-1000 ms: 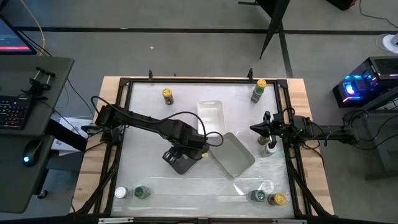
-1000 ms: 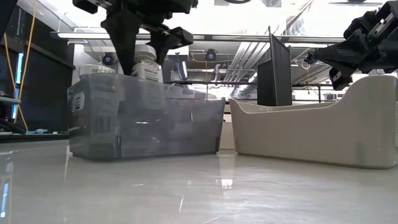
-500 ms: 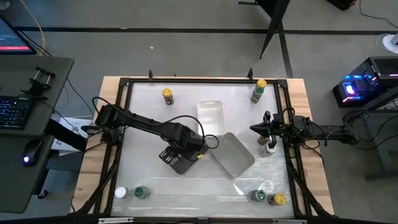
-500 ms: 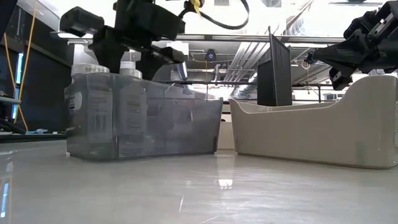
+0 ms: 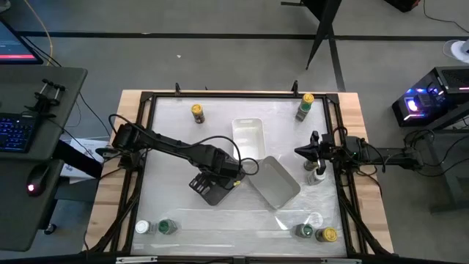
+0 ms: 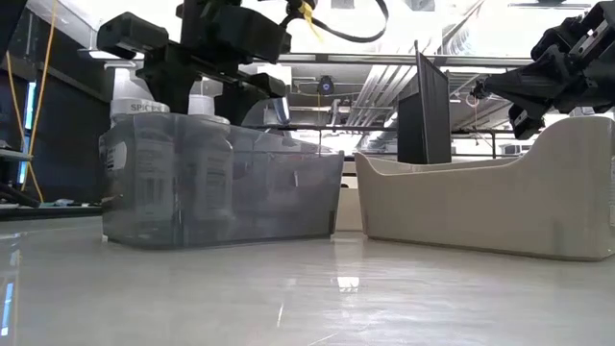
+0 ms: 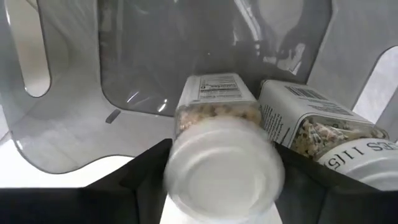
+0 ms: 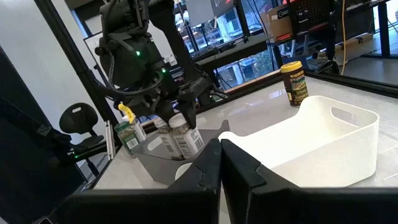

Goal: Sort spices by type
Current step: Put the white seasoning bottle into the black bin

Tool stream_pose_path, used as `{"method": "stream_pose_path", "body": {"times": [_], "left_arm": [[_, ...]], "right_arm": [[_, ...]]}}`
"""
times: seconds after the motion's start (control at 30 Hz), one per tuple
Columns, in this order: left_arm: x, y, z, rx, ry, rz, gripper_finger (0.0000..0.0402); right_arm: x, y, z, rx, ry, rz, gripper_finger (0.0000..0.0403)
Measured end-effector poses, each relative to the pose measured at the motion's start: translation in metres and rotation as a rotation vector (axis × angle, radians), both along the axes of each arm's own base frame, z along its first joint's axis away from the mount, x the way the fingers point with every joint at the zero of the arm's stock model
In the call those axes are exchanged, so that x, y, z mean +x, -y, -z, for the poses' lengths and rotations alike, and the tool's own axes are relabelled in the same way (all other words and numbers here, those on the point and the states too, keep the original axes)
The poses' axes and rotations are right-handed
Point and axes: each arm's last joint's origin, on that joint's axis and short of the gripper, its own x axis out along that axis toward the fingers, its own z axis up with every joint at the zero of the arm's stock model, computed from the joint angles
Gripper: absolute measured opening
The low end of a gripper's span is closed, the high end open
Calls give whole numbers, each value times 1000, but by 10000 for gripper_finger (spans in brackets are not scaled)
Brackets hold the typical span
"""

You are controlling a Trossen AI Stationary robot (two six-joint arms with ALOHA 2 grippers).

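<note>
My left gripper [image 5: 231, 179] [image 6: 208, 92] reaches down into the left end of the grey tray [image 5: 277, 183] [image 6: 279, 192] and is part open around a white-lidded spice jar [image 7: 221, 165] [image 6: 208, 144]. A second white-lidded jar [image 7: 323, 134] [image 6: 135, 144] stands right beside it in that tray. My right gripper [image 5: 300, 152] [image 8: 219, 158] hangs shut near the table's right edge, above another white-lidded jar [image 5: 316, 174]. More jars stand on the table: yellow-lidded ones [image 5: 197, 112] [image 5: 306, 103] at the far side, and a white [image 5: 142, 227], a green [image 5: 167, 226], a green [image 5: 304, 231] and a yellow one [image 5: 329, 235] near the front. My left gripper is part open around the jar's white lid [image 7: 186, 180], one finger [image 7: 146, 177] on either side of it. The fingers come from above, pointing down. The jar stands upright inside the grey tray, against its neighbour.
The white tray [image 5: 248, 136] [image 6: 480, 207] sits just beyond the grey one, its near end by the grey tray's corner. A black frame [image 5: 146, 147] rims the table. Bare tabletop lies left of my left arm and along the near strip between the front jars.
My left gripper has gone down with the jar. A second ago the jar hung above the grey tray's rim; now it stands inside the tray next to the other jar. The gripper also shifted slightly toward that jar.
</note>
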Motion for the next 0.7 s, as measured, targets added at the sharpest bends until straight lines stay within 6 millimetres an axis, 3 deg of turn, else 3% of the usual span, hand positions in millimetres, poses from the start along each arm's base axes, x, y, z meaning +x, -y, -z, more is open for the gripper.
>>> {"method": "stream_pose_path", "body": {"times": [0.27,0.5,0.7], "left_arm": [[-2,0,-5,1,-27,12,263],[4,-3,-37,14,12,-24,264],[16,-18,-63,-5,130,-96,264]], "right_arm": [[0,0,0,0,0,0,1],[0,0,0,0,0,0,1],[0,0,0,0,0,0,1]]}}
